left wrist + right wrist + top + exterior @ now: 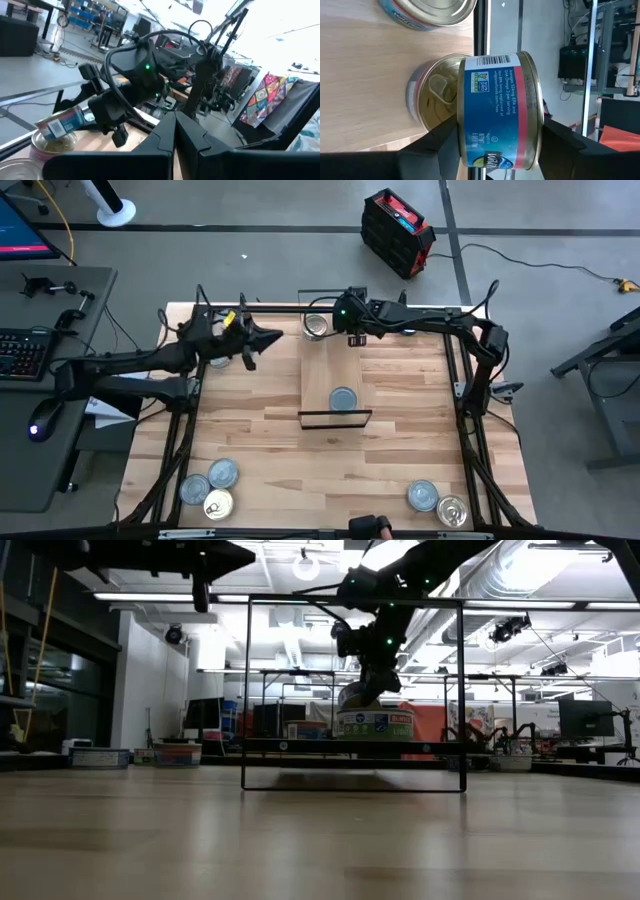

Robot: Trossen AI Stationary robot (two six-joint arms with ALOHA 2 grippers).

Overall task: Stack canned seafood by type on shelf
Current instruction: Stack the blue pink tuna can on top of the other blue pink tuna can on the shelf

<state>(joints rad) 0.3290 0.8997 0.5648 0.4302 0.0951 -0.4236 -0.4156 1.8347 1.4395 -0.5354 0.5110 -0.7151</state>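
Placing step: right gripper (pixel 497 137) pinching a blue tin (pixel 497 107) over a ring-pull tin (pixel 437 95) at the shelf (pixel 335 375) far end. Next: lower squarely, release. Left gripper (pixel 262 338) pressed together, waiting.

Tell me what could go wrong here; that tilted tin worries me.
1. The right gripper has the held tin on its edge over the lower tin. Released like this, it may roll off instead of landing flat.
2. Both tins are near the wire frame at the shelf end, so a nudge could knock the lower tin off.
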